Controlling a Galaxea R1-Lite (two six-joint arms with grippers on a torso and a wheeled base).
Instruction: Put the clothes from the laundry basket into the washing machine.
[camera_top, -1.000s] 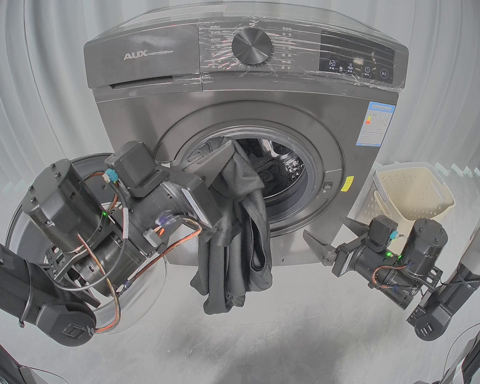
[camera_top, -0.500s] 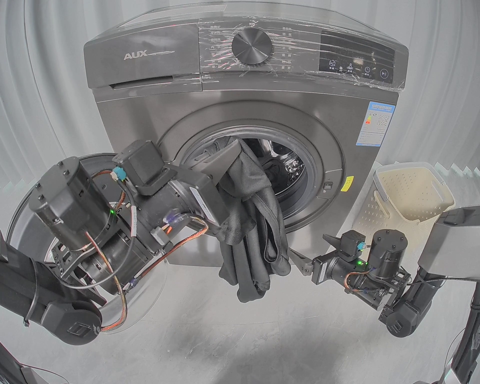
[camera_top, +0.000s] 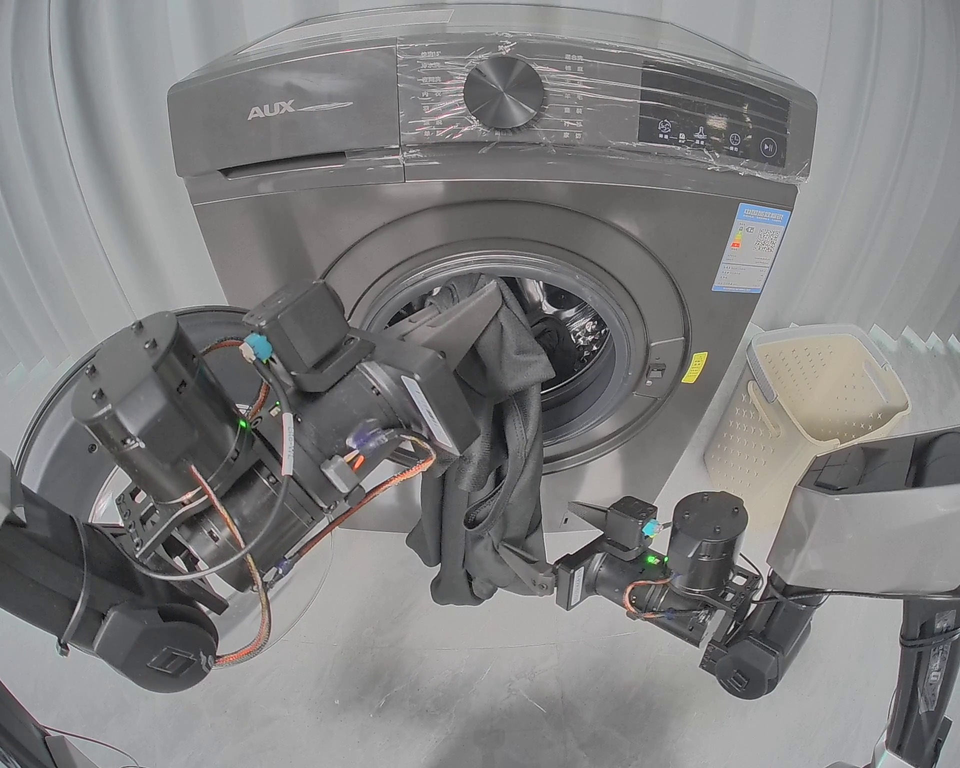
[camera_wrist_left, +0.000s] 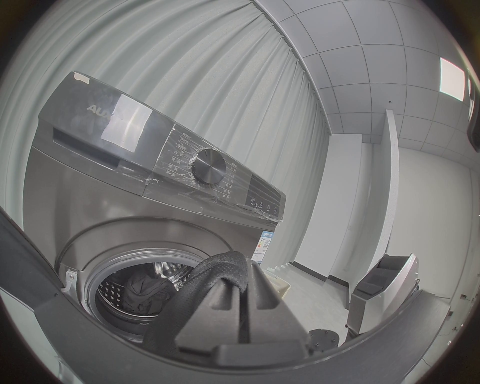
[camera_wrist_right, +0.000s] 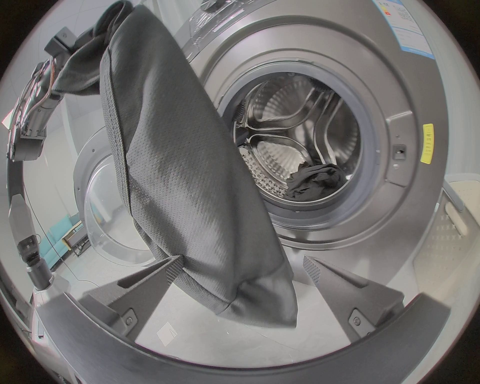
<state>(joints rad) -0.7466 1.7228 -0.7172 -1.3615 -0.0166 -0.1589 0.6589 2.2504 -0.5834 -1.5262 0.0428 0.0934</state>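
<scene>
Garment (camera_top: 490, 450) hangs lengthwise down at washing machine (camera_top: 300, 215) mouth's left edge | left gripper (camera_top: 470, 318) clenched on its top | right gripper (camera_wrist_right: 241, 262) spread, tail between its fingers | you'd likely lift tail up and in

Matt dark mesh-knit garment (camera_wrist_right: 190, 165), brushed-metal washing machine (camera_top: 300, 230), perforated cream plastic laundry basket (camera_top: 830, 400)

Dark grey mesh garment (camera_top: 500, 420) hides drum opening (camera_top: 580, 340) left half; round glass door (camera_top: 45, 430), frame left, mostly behind arm.
</scene>
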